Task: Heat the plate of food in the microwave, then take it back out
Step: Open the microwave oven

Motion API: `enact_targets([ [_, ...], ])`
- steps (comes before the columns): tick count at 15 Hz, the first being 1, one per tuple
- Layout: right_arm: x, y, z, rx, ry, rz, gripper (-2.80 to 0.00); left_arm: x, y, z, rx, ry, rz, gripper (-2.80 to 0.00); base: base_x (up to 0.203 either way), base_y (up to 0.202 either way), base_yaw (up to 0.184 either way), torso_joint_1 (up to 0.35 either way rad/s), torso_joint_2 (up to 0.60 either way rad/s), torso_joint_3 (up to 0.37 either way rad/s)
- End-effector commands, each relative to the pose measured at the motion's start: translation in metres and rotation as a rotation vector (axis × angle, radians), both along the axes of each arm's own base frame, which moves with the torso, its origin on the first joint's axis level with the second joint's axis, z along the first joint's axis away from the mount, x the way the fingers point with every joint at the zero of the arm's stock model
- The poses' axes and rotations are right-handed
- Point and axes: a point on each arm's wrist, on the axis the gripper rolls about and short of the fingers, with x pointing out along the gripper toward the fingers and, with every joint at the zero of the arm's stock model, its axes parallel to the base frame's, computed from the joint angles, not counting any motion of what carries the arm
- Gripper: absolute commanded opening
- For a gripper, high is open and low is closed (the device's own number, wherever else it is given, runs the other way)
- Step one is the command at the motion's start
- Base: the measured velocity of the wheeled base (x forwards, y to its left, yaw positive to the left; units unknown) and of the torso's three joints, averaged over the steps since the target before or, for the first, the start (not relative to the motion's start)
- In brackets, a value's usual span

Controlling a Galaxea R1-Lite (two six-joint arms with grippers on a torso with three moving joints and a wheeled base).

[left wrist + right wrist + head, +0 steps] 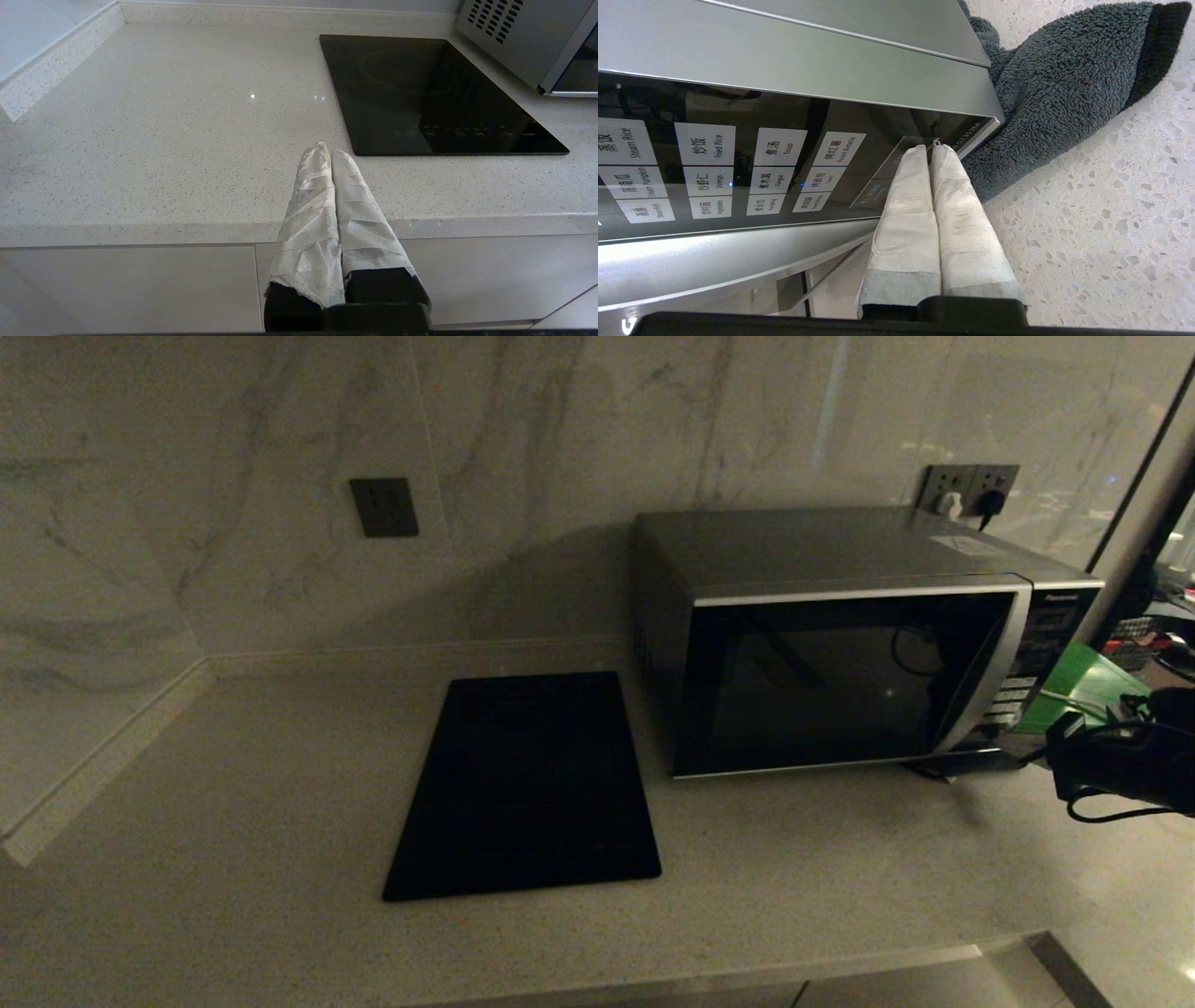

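Microwave [840,644] door closed, facing countertop [280,784] front edge.

The boxy silver-grey microwave [840,635] stands on the speckled stone counter [233,784], right of the flat black cooktop slab [527,784]; a dark terry towel [1059,88] lies under its right corner.

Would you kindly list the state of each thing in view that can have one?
microwave: door closed, dark inside, no plate visible.
right gripper: shut, empty, tips at the lowest buttons of the microwave's panel.
left gripper: shut, empty, parked before the counter edge.
cooktop: bare and dark.
grey towel: crumpled on the counter beside the microwave's corner.
wall sockets: two plugs in.
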Motion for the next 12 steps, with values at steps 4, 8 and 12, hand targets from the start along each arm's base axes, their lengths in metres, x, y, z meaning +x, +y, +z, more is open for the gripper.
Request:
enact_targets([
  [4, -0.024, -0.001, 0.001, 0.034, 0.043, -0.024, -2.8, 0.0, 0.0, 0.0, -0.001, 0.001, 0.001, -2.8, 0.0, 0.0, 0.0, 0.0, 0.0, 0.0],
  [8, -0.079, -0.002, 0.061, 0.003, -0.003, -0.097, -2.8, 0.0, 0.0, 0.0, -0.001, 0.001, 0.001, -2.8, 0.0, 0.0, 0.0, 0.007, 0.0, 0.001],
  [12, -0.167, 0.018, 0.153, -0.126, -0.053, -0.236, -2.8, 0.0, 0.0, 0.0, -0.001, 0.001, 0.001, -2.8, 0.0, 0.0, 0.0, 0.0, 0.0, 0.0],
])
